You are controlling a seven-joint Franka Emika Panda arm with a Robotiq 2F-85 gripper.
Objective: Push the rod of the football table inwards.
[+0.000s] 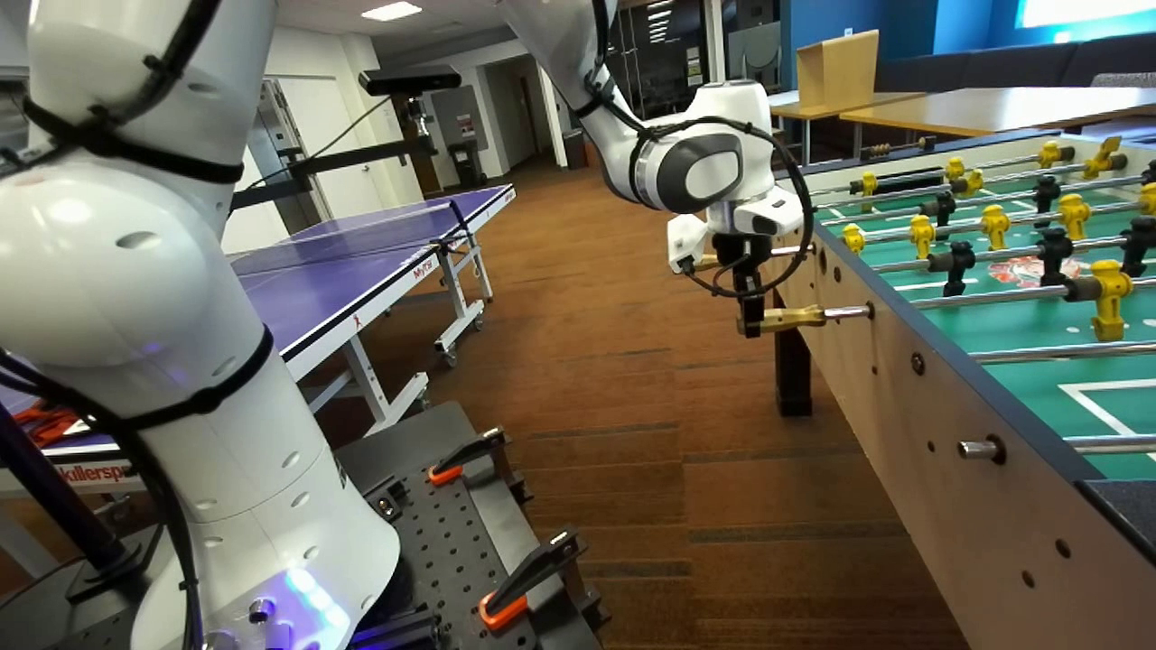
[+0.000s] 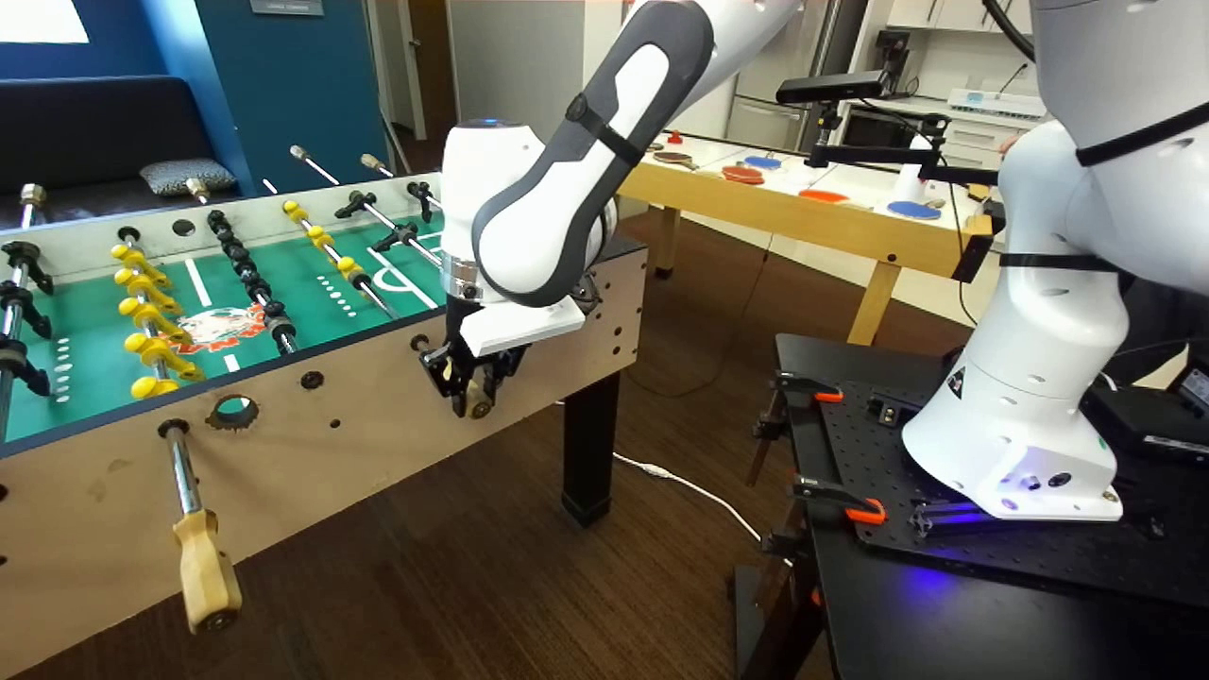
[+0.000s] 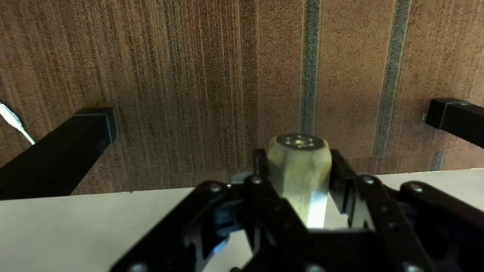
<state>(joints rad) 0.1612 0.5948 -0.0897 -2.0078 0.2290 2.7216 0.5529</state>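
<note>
A: Where is the rod (image 1: 847,312)?

B: Jutting through the pale, smooth side panel (image 1: 921,433) of the football table (image 1: 1020,542): a thin, shiny metal bar. Its tan wooden handle (image 3: 297,173) is faceted along the sides and has a dark round cap.

A: And the gripper (image 3: 298,158)?

B: Pinching that handle, one black finger (image 3: 339,170) on each side. They blur this near the lens, so their surface I can't make out.

A: Anything in the way?

B: In an exterior view a flat white block (image 2: 522,326) covers part of the gripper. A black cable (image 1: 806,212) hangs looped near it. Farther along the panel, a ragged-edged hole (image 2: 233,412) sits just beside another wooden-handled rod (image 2: 204,557).

A: And lower down?

B: In the wrist view, square black legs (image 3: 56,155) on either side, over brown striped floor (image 3: 170,75). The purple table-tennis table (image 1: 316,293) stands well apart.
</note>
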